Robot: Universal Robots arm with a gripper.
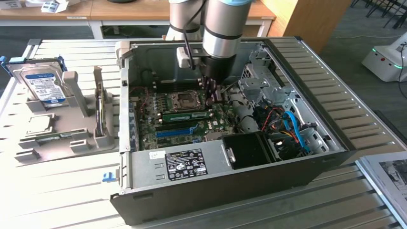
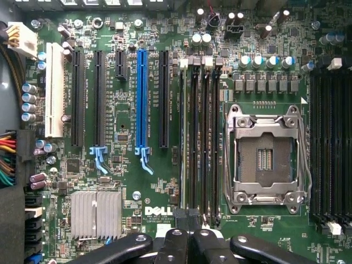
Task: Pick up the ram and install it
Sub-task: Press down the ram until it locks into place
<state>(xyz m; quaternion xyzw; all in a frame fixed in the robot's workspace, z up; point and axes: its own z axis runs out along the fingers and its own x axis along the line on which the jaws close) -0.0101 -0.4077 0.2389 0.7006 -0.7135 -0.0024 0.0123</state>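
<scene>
The ram [image 1: 186,114] is a long green stick standing on edge in a motherboard slot, between the CPU socket [image 1: 188,99] and the long blue slot [image 1: 173,131]. In the wrist view the ram [image 2: 181,137] shows edge-on as a thin line in the slot nearest the blue slot [image 2: 142,99]. My gripper [image 1: 213,94] hangs inside the open computer case, just above the ram's end on the exterior view's right. In the wrist view the gripper [image 2: 187,247] is shut, its black fingers [image 2: 171,248] pressed together with nothing between them, over the end of the memory slots.
The case walls [image 1: 127,86] ring the motherboard. A black fan box [image 1: 251,150] and blue and red cables [image 1: 289,126] fill the case's right side. A silver heat sink [image 2: 96,214] sits near the fingers. Outside, a hard drive [image 1: 41,86] stands in a grey holder [image 1: 64,138].
</scene>
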